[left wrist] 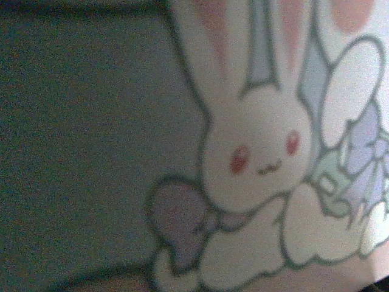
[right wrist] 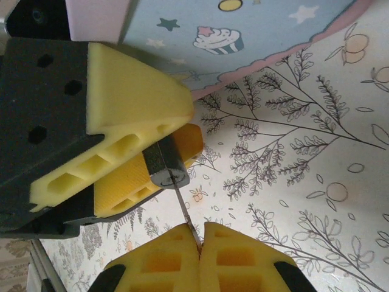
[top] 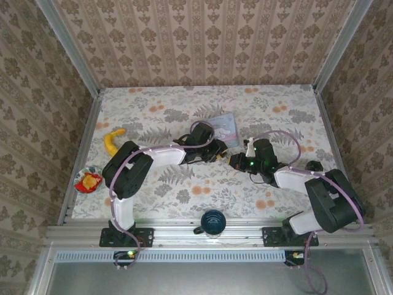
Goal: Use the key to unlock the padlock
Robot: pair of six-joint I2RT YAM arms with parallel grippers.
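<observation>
Padlock [right wrist: 165,163] sits clamped between the left fingers [right wrist: 176,125]. Its dark body is pinched by the two yellow pads, and its silvery keyhole end pokes out past their tips toward the right fingers [right wrist: 196,255]. The right fingers are pressed together on a thin metal key [right wrist: 184,210]. The blade runs from their tips straight up to the keyhole end of the padlock; how far it goes in, I cannot tell. Both sets of fingers are over the flowered bench [right wrist: 304,182], tip to tip with only the bare blade between them. Beyond the left fingers lies a pale blue tin [right wrist: 255,30] printed with a cupcake and stars. The left wrist view shows its cartoon rabbit close up and blurred. In the top view a banana [top: 112,141] and a small red-rimmed dish [top: 88,181] lie well off to the left of the left fingers. A dark mug [top: 213,222] stands at the near edge, between the two arm bases.
</observation>
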